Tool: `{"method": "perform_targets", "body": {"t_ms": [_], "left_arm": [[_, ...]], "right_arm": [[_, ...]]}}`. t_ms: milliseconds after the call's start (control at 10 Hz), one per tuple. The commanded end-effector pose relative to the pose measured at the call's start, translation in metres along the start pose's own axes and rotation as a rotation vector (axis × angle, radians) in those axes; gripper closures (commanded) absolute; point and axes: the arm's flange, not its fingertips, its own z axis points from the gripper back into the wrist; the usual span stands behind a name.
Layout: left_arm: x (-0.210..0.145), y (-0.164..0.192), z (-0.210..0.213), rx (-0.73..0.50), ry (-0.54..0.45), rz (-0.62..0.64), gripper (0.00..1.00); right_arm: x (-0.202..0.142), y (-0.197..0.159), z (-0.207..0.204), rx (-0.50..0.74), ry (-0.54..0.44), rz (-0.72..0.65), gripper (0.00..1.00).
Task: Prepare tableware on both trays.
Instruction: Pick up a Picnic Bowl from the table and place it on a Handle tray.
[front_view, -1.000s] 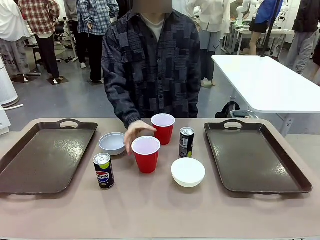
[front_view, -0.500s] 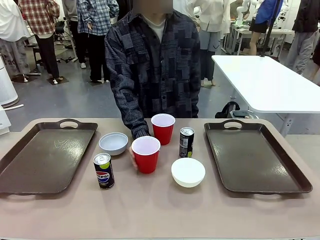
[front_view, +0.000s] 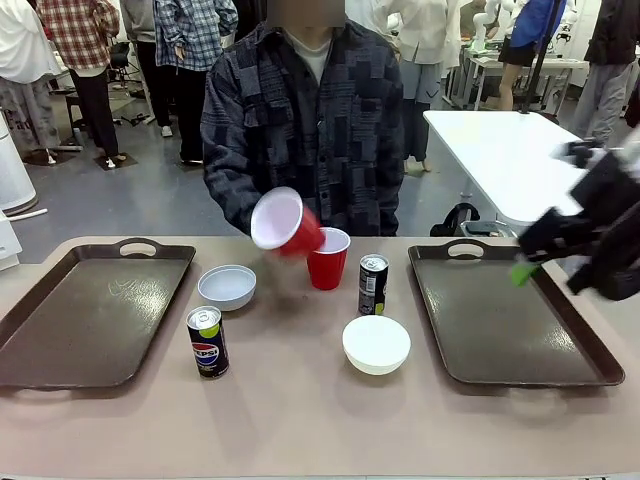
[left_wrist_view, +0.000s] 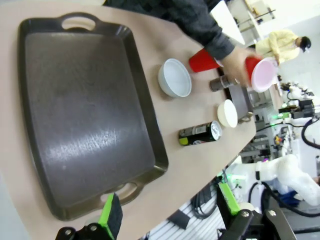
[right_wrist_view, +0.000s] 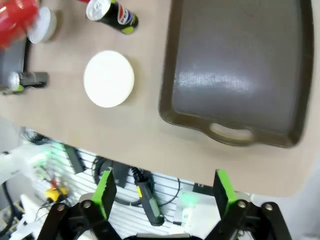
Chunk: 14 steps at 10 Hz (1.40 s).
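Note:
A person's hand holds one red cup (front_view: 285, 222) tilted in the air, above the other red cup (front_view: 327, 258) on the table. Between the trays stand a white bowl (front_view: 227, 287), a second bowl (front_view: 376, 343), the Pepsi can (front_view: 207, 341) and the black-silver can (front_view: 372, 284). My right gripper (front_view: 530, 265), blurred, hovers over the right tray (front_view: 510, 310); in its wrist view it (right_wrist_view: 164, 189) is open and holds nothing. My left gripper (left_wrist_view: 169, 210) is open and out of the front view.
The person stands at the far edge of the table, behind the cups. A white table (front_view: 530, 165) is at the back right, with several people farther off. Cables and a rack (right_wrist_view: 145, 195) lie below the table's near edge.
The person's hand closed on the nearer red cup and lifted it, tipped sideways. My right arm came into the front view from the right, above the right tray.

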Motion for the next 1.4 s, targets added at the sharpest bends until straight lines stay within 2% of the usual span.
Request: {"method": "perform_targets", "body": {"t_ms": [0,200,300,400,600,700,800,1100,1300], "left_arm": [[0.001,-0.001,0.002,-0.007,-0.013,0.016,0.00],[0.001,-0.001,0.002,-0.007,-0.013,0.016,0.00],[0.001,-0.001,0.002,-0.007,-0.013,0.016,0.00],[0.001,-0.001,0.002,-0.007,-0.013,0.016,0.00],[0.001,-0.001,0.002,-0.007,-0.013,0.016,0.00],[0.001,-0.001,0.002,-0.007,-0.013,0.016,0.00],[0.001,-0.001,0.002,-0.007,-0.013,0.016,0.00],[0.001,-0.001,0.002,-0.007,-0.013,0.016,0.00],[0.001,-0.001,0.002,-0.007,-0.013,0.016,0.00]], "right_arm": [[-0.028,0.023,-0.105,-0.129,0.033,-0.030,0.00],[-0.019,0.038,-0.141,-0.133,0.045,-0.075,0.00],[-0.018,0.039,-0.142,-0.083,0.074,-0.051,0.00],[0.018,0.072,-0.089,-0.122,0.049,-0.020,0.00],[0.018,0.072,-0.089,-0.122,0.049,-0.020,0.00],[0.026,0.071,-0.109,-0.108,0.071,-0.021,0.00],[0.020,0.071,-0.125,-0.134,0.069,-0.024,0.00],[0.030,0.102,-0.164,-0.168,0.058,0.002,0.00],[0.042,0.109,-0.189,-0.202,0.053,-0.011,0.00]]}}
